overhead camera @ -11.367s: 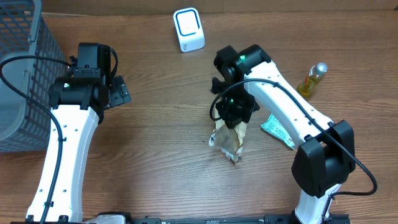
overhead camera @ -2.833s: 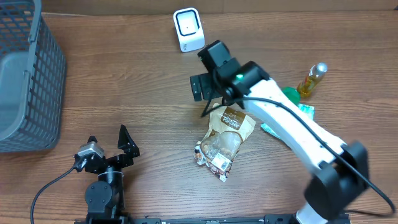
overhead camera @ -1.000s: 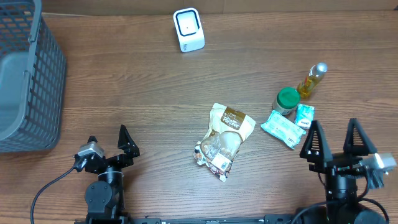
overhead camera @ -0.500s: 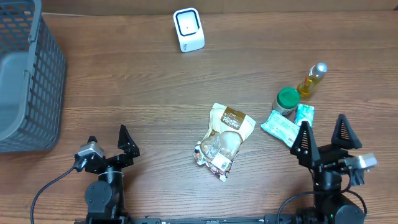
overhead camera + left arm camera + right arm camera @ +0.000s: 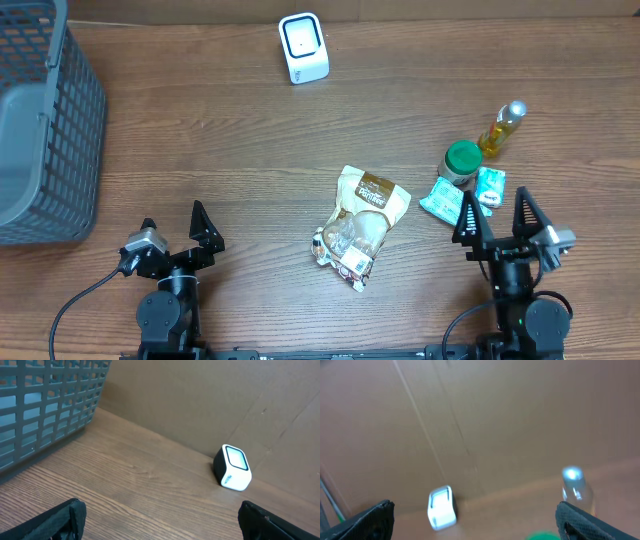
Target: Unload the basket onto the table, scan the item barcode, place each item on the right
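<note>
Colour and pattern reference

Table [image 5: 220, 150]: brown wood grain. Basket [image 5: 85, 120], 10 o'clock: grey open grid. Scanner [image 5: 303, 47], 12 o'clock: white body, dark-outlined window. Pouch [image 5: 362, 225], centre: tan, brown label. Jar [image 5: 463, 160], 3 o'clock: green lid. Bottle [image 5: 500, 128], 2 o'clock: yellow, silver cap.

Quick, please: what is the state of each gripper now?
Left gripper: open, holding nothing.
Right gripper: open, holding nothing.

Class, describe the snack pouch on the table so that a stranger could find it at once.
Start from the wooden table and look to its middle, between the grey basket on the left and the green-lidded jar on the right. The snack pouch lies flat there alone, tan and brown, larger than that jar and the yellow bottle beside it.
</note>
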You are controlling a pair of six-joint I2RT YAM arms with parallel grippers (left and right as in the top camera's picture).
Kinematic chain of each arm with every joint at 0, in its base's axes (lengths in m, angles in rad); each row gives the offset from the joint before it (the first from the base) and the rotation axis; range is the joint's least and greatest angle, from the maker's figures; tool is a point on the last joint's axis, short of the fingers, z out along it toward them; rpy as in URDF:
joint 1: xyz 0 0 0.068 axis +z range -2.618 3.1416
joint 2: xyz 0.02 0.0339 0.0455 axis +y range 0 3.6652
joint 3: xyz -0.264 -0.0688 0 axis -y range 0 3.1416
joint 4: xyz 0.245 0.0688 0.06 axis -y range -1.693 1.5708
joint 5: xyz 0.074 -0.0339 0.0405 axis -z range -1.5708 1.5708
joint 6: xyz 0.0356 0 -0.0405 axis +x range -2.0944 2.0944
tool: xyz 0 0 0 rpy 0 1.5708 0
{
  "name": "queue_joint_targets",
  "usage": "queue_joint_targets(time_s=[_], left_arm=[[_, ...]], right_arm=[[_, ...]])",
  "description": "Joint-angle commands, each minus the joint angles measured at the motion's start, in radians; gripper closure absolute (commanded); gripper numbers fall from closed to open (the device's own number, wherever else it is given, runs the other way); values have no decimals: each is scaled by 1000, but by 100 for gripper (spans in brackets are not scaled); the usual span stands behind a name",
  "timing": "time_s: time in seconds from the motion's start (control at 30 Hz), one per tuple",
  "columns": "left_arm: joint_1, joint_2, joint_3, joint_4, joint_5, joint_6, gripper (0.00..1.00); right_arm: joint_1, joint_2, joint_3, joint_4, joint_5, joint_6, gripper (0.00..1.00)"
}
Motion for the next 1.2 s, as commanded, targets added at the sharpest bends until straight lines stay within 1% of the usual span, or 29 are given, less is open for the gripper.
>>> queue_joint_targets(time_s=[0.0,0.13,0.27,1.17], left_arm=[[2,-11,-3,1,3,30,1],[2,-11,-3,1,3,30,1],[2,-11,-3,1,3,30,0],[2,-11,-3,1,3,30,0]], right_arm=[[-4,-9,-11,-87,-3,4,0],[-4,-9,-11,-197,-2,4,0],[-4,-9,-11,-232,-3,4,0],[0,-9,-11,-233,-3,4,0]])
